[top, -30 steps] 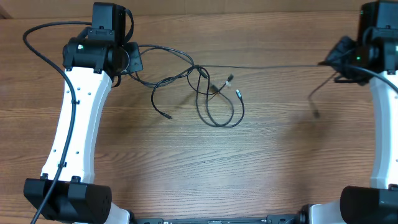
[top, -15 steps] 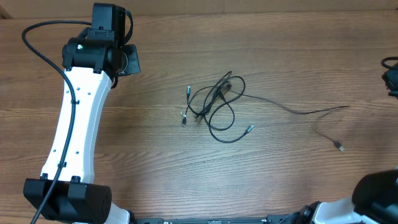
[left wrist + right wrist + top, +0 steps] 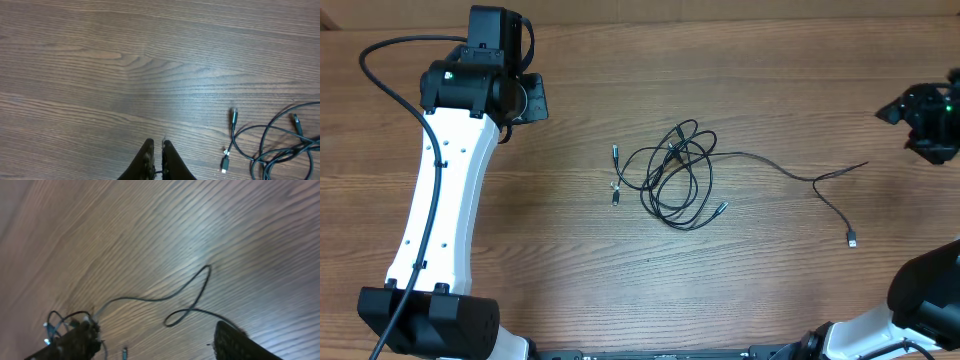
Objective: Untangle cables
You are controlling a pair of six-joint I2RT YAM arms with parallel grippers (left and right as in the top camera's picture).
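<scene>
**Tension gone: both ends let go, heap still knotted**

Slack has replaced the taut line you had a second ago. Then the cables [image 3: 675, 175] ran stretched between your two arms. Now they lie loose on the counter [image 3: 620, 290] as one small heap of overlapping loops.

Your left gripper [image 3: 156, 150], well to the left of that heap, has its fingers drawn almost together with nothing between them. Your right gripper [image 3: 154, 330], well to the right of the heap, stands wide and empty.

One long strand [image 3: 770, 165] runs out of the heap toward the right gripper, kinks, and ends in a silver-tipped plug [image 3: 852, 240] lying well apart from the heap. Short plug ends [image 3: 616, 153] stick out just beside the heap's left edge.

Read it this way: the pull has drawn one strand partly clear, but the loops at the heart of the heap remain crossed. You likely need a fresh grasp, and the stray strand looks the easiest place to take it.
</scene>
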